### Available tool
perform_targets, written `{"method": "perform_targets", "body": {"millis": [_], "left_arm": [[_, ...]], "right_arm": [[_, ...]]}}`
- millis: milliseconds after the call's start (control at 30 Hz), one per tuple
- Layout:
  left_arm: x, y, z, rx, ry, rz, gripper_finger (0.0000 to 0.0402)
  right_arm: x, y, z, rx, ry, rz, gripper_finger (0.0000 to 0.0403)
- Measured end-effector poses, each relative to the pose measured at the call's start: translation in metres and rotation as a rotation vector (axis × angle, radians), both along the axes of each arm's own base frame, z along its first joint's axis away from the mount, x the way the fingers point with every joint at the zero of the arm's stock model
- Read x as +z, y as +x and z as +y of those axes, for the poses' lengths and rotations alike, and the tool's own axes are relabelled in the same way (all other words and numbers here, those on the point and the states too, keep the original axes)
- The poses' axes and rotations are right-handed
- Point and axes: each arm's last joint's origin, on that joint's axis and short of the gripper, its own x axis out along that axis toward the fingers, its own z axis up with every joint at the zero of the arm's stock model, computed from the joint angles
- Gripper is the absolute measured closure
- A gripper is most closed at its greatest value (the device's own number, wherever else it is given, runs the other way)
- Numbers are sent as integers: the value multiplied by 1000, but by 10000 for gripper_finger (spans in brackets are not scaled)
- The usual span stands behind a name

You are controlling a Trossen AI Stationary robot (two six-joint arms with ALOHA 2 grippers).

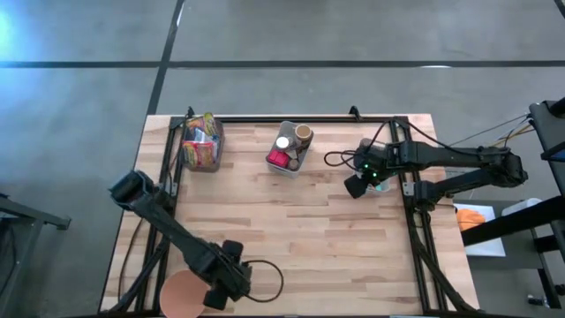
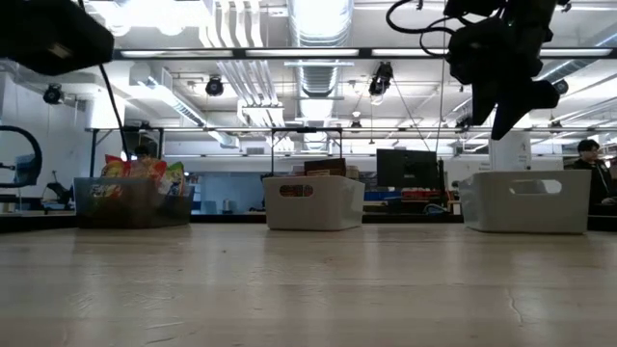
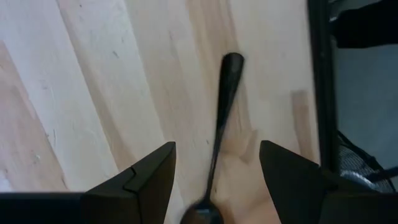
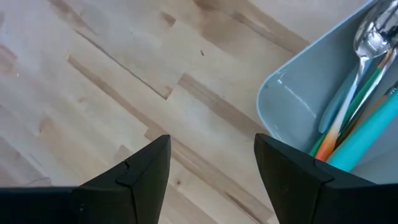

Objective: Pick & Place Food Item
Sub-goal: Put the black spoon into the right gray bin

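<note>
From above, a pale wooden plank counter (image 1: pixel 300 230) is seen with a clear bin of colourful snack packets (image 1: pixel 201 141) at the far left, a white bin of food jars (image 1: pixel 290 147) at far centre, and a round terracotta plate (image 1: pixel 183 293) at the near left edge. The left claw (image 1: pixel 221 287) is held beside the plate; the right claw (image 1: pixel 360 184) is held near the far right.

At counter height, three bins are lined along the far edge, a white one (image 2: pixel 526 200) rightmost.

At the left wrist, the claw (image 3: pixel 214 180) is seen open and empty over a black spoon (image 3: pixel 217 134) lying flat.

At the right wrist, the claw (image 4: pixel 211 168) is seen open and empty beside a pale grey bin of cutlery (image 4: pixel 336 112).
</note>
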Motion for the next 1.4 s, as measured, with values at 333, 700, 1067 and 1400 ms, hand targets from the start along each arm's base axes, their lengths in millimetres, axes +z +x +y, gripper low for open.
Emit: {"method": "perform_targets", "body": {"millis": [333,700,1067,1400], "left_arm": [[-32,1,-11,86,60,95,167],[-37,-13,-23,18,72,111,167],[-47,-17,-18,20,120,108,167],[-63,-14,-21,-25,129,144,198]], "right_arm": [[0,1,9,73,-12,1,172],[0,2,21,128,-12,2,172],[0,2,23,130,-8,1,172],[0,2,23,130,-8,0,172]]}}
